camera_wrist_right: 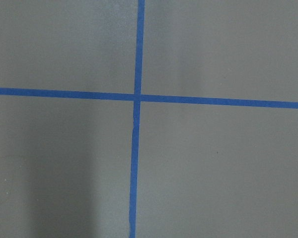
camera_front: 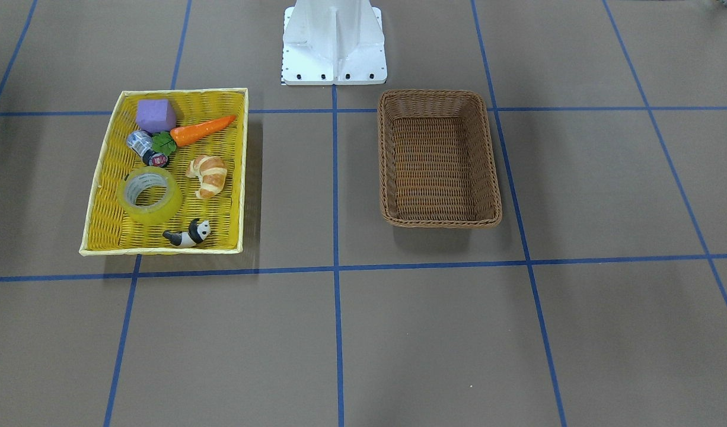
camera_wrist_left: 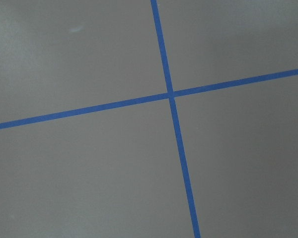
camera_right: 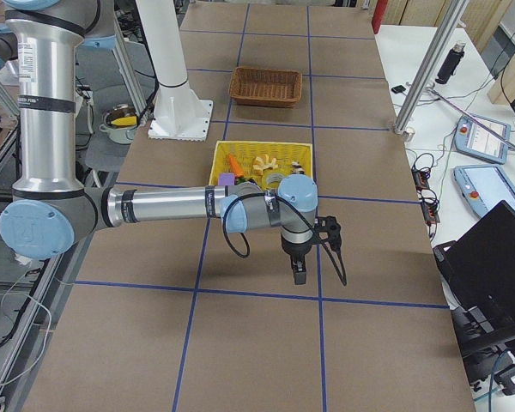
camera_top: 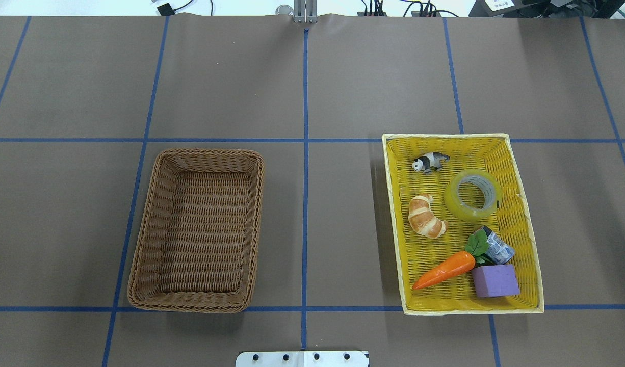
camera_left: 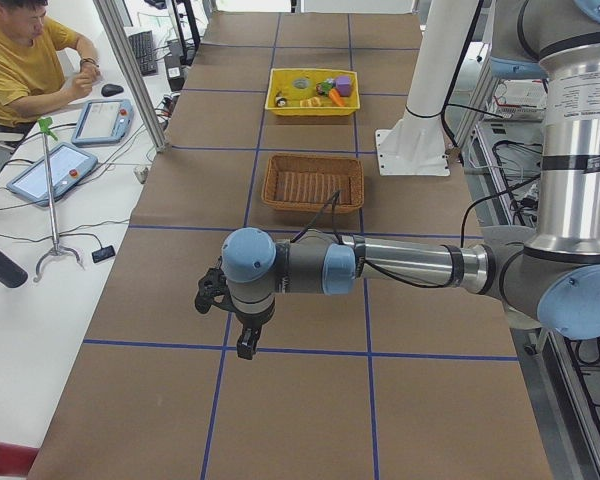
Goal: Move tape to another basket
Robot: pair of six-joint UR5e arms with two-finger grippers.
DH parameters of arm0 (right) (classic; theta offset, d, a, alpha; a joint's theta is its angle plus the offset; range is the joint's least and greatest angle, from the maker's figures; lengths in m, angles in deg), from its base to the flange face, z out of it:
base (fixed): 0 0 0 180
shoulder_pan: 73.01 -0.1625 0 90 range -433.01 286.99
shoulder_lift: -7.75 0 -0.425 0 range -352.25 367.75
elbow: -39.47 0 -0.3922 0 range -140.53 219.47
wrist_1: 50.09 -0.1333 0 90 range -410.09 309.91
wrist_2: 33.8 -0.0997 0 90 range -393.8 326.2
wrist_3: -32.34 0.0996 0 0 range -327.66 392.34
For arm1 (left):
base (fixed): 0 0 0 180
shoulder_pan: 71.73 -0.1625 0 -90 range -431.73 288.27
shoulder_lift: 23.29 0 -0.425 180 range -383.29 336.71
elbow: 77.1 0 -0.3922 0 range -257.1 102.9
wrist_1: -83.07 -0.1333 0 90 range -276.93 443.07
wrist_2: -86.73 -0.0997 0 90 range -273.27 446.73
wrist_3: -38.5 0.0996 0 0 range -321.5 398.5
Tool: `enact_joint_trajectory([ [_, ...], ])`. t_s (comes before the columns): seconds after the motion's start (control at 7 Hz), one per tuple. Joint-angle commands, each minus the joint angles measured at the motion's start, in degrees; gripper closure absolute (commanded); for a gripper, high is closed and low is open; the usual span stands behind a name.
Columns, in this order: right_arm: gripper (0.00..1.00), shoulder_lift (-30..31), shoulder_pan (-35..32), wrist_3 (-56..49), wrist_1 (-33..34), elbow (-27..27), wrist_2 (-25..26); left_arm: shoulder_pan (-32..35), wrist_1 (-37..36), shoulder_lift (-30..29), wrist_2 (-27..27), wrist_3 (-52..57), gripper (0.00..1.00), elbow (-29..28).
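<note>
The left end effector [camera_left: 246, 345] points down over the bare counter [camera_top: 312, 76], well apart from the yellow tray [camera_top: 395, 214] and out past the basket [camera_top: 147, 229] on the side away from the tray. Only the side camera shows it, so I cannot tell whether its fingers are apart or together. The right end effector [camera_right: 299, 273] also hangs pointing down. It is over the counter near the tray, on the tray's side away from the basket. It too shows only from the side, and I cannot tell how its fingers stand. Both wrist cameras show only brown counter and a crossing of blue grid lines [camera_wrist_left: 171, 94].

The tape [camera_top: 471, 194] lies flat, hole up, inside the yellow tray, in the half away from the basket. In the tray it sits between a panda figure [camera_top: 431, 161] and a small cylinder [camera_top: 496, 247], with a croissant [camera_top: 425, 216] just beside it on the basket side. A carrot [camera_top: 445, 270] and a purple block [camera_top: 494, 280] lie at the tray's end toward the robot's white base [camera_front: 334, 41].

The basket stands level with the tray across a blue line, apart from it, with nothing inside. A person in a yellow shirt [camera_left: 20, 60] sits at a side desk, far from the tray.
</note>
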Motion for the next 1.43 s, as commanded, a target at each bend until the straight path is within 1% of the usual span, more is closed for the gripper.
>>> enact_joint_trajectory([
  [0.0, 0.0, -0.2, 0.8, 0.3, -14.3, 0.4, 0.2, 0.0, 1.1, -2.3, 0.4, -0.4, 0.01, 0.3],
  [0.14, 0.0, -0.7, 0.8, 1.7, -16.4, 0.7, -0.6, 0.0, 4.9, -3.0, 0.4, -0.3, 0.01, 0.0],
  [0.29, 0.0, -0.5, 0.8, 6.6, -17.7, 0.0, -0.8, 0.0, 12.2, -4.7, 0.0, -1.6, 0.01, -2.7],
  [0.43, 0.0, 0.2, 0.8, 7.2, -24.2, 1.3, -0.9, 0.0, 14.1, -4.5, 0.4, -4.6, 0.01, -3.8],
  [0.57, 0.0, 0.1, 0.8, 7.4, -26.4, 1.3, -1.0, 0.0, 14.2, -4.6, 0.5, -4.7, 0.01, -3.6],
  [0.71, 0.01, -1.7, 2.0, 7.0, -27.1, 0.5, -1.4, 0.0, 15.1, -4.6, 0.4, -4.7, 0.01, -3.9],
  [0.86, 0.01, -3.8, 4.6, 7.8, -27.6, -0.5, -3.9, 0.0, 16.1, -4.6, 0.4, -5.7, 0.01, -4.4],
  [1.0, 0.02, -6.3, 7.8, 12.3, -27.0, -1.8, -4.4, 0.0, 16.2, -4.6, 0.5, -6.2, 0.01, -3.9],
  [1.14, 0.04, -7.7, 11.9, 18.1, -27.0, -2.4, -3.7, 0.0, 16.3, -4.6, 0.5, -6.2, 0.01, -4.1],
  [1.29, 0.04, -8.7, 17.5, 23.0, -26.9, -3.6, 1.6, 0.0, 17.5, -4.8, 0.5, -6.2, 0.01, -3.5],
])
